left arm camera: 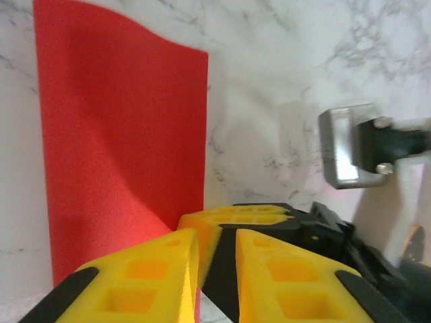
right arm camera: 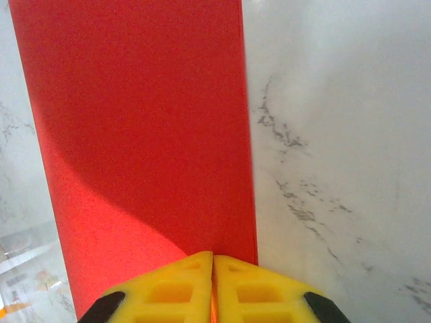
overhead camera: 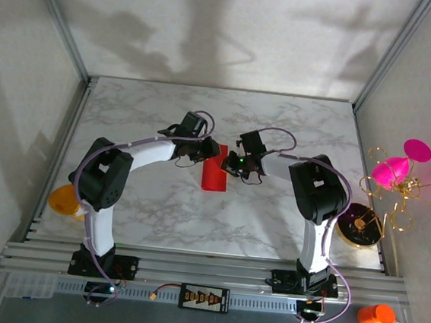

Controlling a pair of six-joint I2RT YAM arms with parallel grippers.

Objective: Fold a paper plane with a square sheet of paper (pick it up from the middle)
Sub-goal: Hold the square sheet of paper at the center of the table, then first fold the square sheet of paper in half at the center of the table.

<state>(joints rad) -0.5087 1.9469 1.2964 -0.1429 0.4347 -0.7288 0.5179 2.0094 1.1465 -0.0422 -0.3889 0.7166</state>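
The square sheet of paper [overhead camera: 214,175] is bright red and lies folded into a narrow rectangle in the middle of the marble table. It runs away from the fingers in the left wrist view [left arm camera: 121,134] and the right wrist view [right arm camera: 135,121]. My left gripper [overhead camera: 203,151] is at the strip's far left corner. Its yellow fingers [left arm camera: 215,237] stand a narrow gap apart beside the paper's edge. My right gripper [overhead camera: 235,163] meets it from the right. Its pads [right arm camera: 213,258] are pressed together on the paper's right edge, about midway along, with a red sliver between them. One of its yellow fingers [left arm camera: 236,214] shows through the left gripper's gap.
A magenta cone ornament with gold wire [overhead camera: 398,168] sits off the table's right edge, above a round black-and-gold object [overhead camera: 360,225]. An orange bottle [overhead camera: 376,315] lies at the near right, and a yellow-orange object [overhead camera: 65,199] lies by the left edge. Bare marble [overhead camera: 295,123] surrounds the paper.
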